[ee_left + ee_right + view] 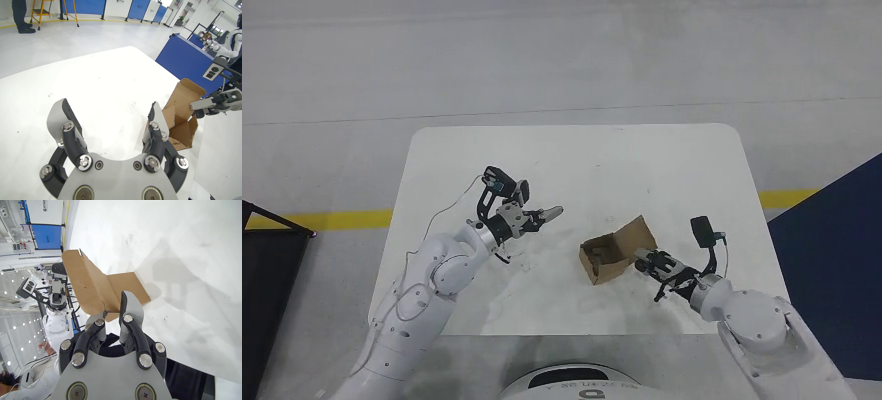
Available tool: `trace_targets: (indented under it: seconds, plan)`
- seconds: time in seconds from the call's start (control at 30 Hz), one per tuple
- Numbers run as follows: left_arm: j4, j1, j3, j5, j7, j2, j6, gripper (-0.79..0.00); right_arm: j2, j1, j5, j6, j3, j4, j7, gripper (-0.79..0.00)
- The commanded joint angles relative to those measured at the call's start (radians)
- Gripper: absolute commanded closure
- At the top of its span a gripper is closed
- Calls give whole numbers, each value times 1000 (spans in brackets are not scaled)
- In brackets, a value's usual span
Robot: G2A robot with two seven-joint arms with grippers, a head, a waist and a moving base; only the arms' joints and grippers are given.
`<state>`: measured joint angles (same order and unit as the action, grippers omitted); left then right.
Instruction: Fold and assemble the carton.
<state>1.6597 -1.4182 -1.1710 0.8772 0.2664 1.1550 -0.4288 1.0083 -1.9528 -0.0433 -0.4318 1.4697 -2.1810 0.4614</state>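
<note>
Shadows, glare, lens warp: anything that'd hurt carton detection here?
Top view: even light, no hard shadows around the carton. Left wrist view: table glares near-white, its far edge bowed by the lens. Right wrist view: broad grey shadows on the table beside the carton, which is itself evenly lit.

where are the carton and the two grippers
carton (614, 253), top view, on its open inside
left gripper (109, 103), left wrist view, midway between its open fingers
right gripper (113, 303), right wrist view, midway between fingers gripping the carton's flap
</note>
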Motion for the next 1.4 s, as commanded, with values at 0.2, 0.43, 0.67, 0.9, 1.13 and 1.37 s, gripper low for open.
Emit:
trace_targets:
  seconds: [0.2, 0.43, 0.67, 0.9, 1.13, 1.37]
  plan:
    - [23, -22, -15, -9, 6, -4, 8, -785, 3, 110, -150, 129, -100, 42, -10, 0]
    - [31, -32, -24, -25, 6, -5, 9, -785, 9, 282, -220, 185, -170, 138, 80, 0]
    - [48, -56, -42, -27, -6, -9, 16, -785, 34, 516, -281, 209, -304, 316, 119, -77]
    - [72, -110, -100, -37, -23, -18, 36, -785, 50, 597, -231, 310, -335, 359, 99, 0]
    - [88, -139, -133, -59, -28, -22, 53, -785, 46, 579, -214, 403, -284, 350, 76, 0]
    - [91, -148, -158, -56, -28, -25, 65, -785, 50, 536, -142, 278, -303, 274, 146, -514]
